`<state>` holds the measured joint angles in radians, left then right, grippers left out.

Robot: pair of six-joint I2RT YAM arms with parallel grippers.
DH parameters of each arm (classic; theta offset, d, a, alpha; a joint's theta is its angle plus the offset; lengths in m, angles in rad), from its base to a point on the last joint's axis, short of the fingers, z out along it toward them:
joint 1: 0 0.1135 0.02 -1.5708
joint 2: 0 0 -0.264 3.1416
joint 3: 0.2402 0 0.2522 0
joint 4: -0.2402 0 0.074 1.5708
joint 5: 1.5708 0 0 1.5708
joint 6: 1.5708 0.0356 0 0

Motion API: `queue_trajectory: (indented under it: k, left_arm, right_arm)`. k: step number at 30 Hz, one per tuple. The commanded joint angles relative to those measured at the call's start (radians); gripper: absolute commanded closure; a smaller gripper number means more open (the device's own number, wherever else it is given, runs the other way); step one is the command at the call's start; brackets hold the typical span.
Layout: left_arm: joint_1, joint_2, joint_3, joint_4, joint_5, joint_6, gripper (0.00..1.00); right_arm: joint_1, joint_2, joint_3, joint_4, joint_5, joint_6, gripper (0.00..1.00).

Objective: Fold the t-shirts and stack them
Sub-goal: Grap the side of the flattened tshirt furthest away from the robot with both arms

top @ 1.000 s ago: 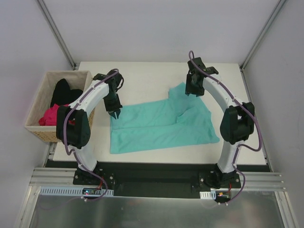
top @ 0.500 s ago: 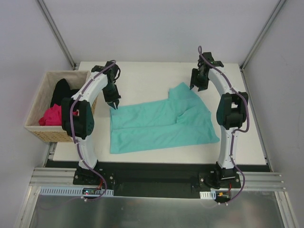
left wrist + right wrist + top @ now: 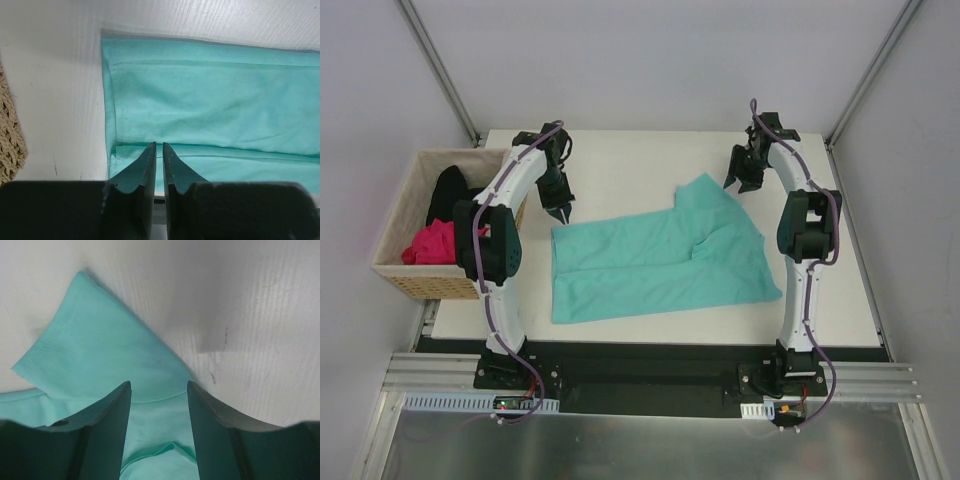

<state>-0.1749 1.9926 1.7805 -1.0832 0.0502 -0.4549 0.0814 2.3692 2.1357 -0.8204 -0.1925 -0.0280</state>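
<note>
The teal t-shirt (image 3: 660,260) is lying flat on the white worktop (image 3: 620,165), around its middle and reaching towards the right edge. The cloth is looking smooth, with a small raised wrinkle near the right part. In the left wrist view the teal t-shirt (image 3: 210,100) is showing a stitched hem along its left border and a second cloth edge crossing it lower down.

The pink t-shirt (image 3: 430,243) and the black t-shirt (image 3: 450,195) are sitting crumpled in the wicker basket (image 3: 395,270), which is standing off the left edge of the worktop. Their shapes are hard to make out. I cannot find the collar of the teal one, and both wrist views are cutting it off.

Its long axis is running from left to right, slightly slanted, with the hem at the left. One sleeve is pointing towards the far edge.

The left gripper (image 3: 563,215) is hovering at the far left corner of the shirt, jaws almost closed with only a thin slit and gripping nothing. The right gripper (image 3: 740,185) is hanging to the right of the sleeve tip, jaws about half apart and gripping nothing.
</note>
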Motion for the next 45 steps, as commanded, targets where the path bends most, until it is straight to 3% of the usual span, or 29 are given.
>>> queue_trajectory:
  k: [1,18,45]
  left_arm:
    - [0.006,0.009,0.037,-0.043,0.016,0.027,0.91]
    - [0.009,0.017,0.033,-0.064,0.014,0.03,0.91]
    - [0.031,-0.057,-0.05,-0.076,-0.012,0.042,0.91]
  right_arm:
    - [-0.038,0.004,0.076,-0.014,-0.048,-0.016,0.48]
    - [-0.048,0.081,0.151,0.033,-0.234,0.002,0.51]
    - [-0.019,0.137,0.142,0.101,-0.297,0.025,0.54]
